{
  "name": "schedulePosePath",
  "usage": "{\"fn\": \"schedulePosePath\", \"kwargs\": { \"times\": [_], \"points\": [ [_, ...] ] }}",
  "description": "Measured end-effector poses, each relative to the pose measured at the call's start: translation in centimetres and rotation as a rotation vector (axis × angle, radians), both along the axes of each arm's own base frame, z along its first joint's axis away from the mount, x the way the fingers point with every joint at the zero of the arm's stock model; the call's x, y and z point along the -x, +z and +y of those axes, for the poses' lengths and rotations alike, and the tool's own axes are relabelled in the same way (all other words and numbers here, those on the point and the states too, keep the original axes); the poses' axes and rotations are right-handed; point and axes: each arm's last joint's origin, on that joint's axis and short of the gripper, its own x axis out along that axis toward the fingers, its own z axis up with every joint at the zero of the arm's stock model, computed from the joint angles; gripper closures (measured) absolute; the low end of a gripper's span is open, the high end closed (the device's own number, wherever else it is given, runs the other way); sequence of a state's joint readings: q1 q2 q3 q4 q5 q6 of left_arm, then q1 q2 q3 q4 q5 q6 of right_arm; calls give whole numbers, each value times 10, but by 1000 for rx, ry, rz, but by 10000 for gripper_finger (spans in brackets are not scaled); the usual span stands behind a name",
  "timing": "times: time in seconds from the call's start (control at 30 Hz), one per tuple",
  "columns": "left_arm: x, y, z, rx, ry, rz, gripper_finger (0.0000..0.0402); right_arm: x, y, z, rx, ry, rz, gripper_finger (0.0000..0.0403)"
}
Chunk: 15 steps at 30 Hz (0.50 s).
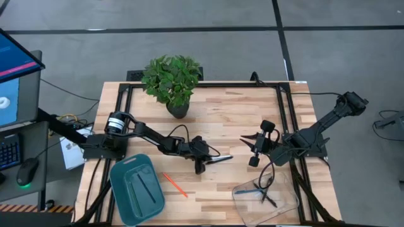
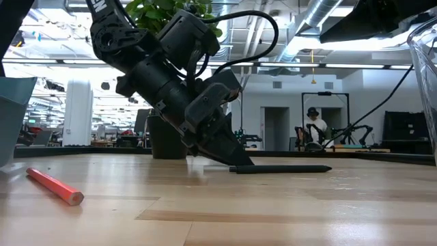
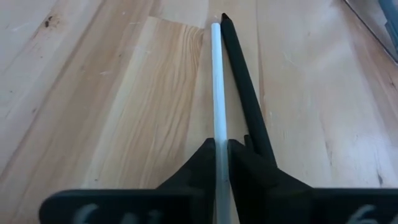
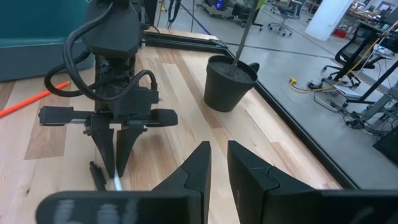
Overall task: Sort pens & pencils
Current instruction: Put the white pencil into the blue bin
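Note:
My left gripper is low at the table's middle, shut on a whitish pen. A black pencil lies on the wood right beside that pen and also shows in the low view. An orange pencil lies next to the teal tray. The tray holds a dark stick. Dark and blue pens lie in the clear container. My right gripper hovers right of the left one, open by a narrow gap and holding nothing. My left gripper pinches the whitish pen near one end, between its two fingertips. The fingers slant down from the table's left and lie along the pen. The pen points away toward the table's right, about level. Whether it rests on the wood or is just clear, I cannot tell.
A potted plant stands at the far side of the table. A black frame runs along the table's edges, with cables beside both arm bases. Bare wood lies between the tray and the clear container.

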State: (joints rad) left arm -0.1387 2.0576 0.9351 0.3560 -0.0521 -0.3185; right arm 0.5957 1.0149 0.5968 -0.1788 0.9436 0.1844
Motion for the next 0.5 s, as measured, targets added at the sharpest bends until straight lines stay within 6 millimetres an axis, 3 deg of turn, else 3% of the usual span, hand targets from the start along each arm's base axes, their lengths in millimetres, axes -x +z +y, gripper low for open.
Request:
{"fn": "schedulePosePath", "kwargs": {
  "times": [0.5],
  "points": [
    [-4,-7,-3,4,-1,-41,397,0,0,1,0,6,0,328]
  ]
}}
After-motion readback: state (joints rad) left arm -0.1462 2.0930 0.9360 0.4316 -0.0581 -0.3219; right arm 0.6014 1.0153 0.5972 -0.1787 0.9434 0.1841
